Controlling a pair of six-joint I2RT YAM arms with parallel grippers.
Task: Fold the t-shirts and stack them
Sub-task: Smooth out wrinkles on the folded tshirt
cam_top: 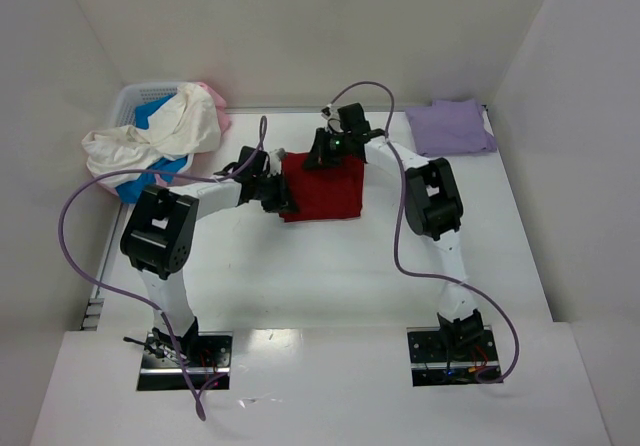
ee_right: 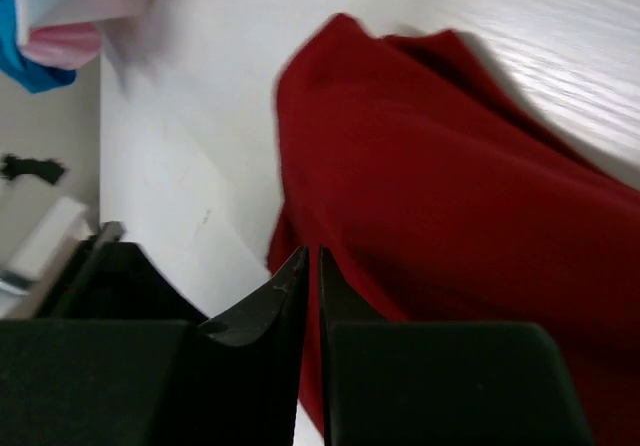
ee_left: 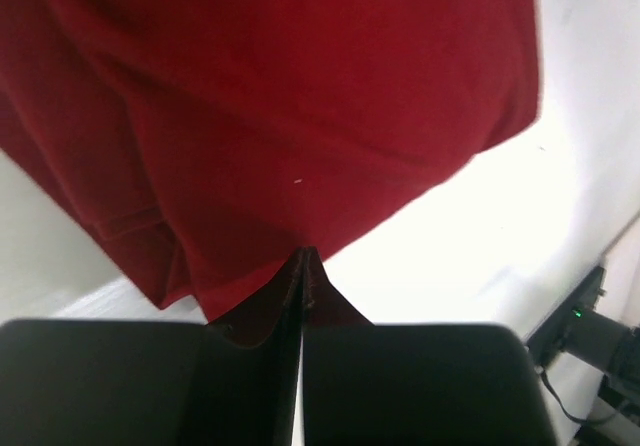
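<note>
Right, the dark red t-shirt [cam_top: 322,188] is lying around the middle of the white surface [cam_top: 330,266], a touch toward the far edge, already folded into a rough rectangle. The left gripper [cam_top: 283,194] is sitting at the shirt's left edge, and in the left wrist view its jaws are pressing tight together with a fold of red cloth pinched at the tips. The right gripper [cam_top: 318,156] is working at the shirt's far edge. From its own wrist camera the fingers [ee_right: 270,301] are standing with only a thin slit between them, right on the hem, and they are looking clamped on the cloth there. Over at the far right corner of the surface a pale lavender t-shirt [cam_top: 450,126] is resting as a neat folded square, well apart from both arms. At the far left corner the white lattice basket [cam_top: 135,101] is overflowing, with a cream-white shirt [cam_top: 160,136] spilling over its rim, a bright blue shirt [cam_top: 150,181] showing beneath it, and a pink shirt [cam_top: 212,96] peeking out behind.
</note>
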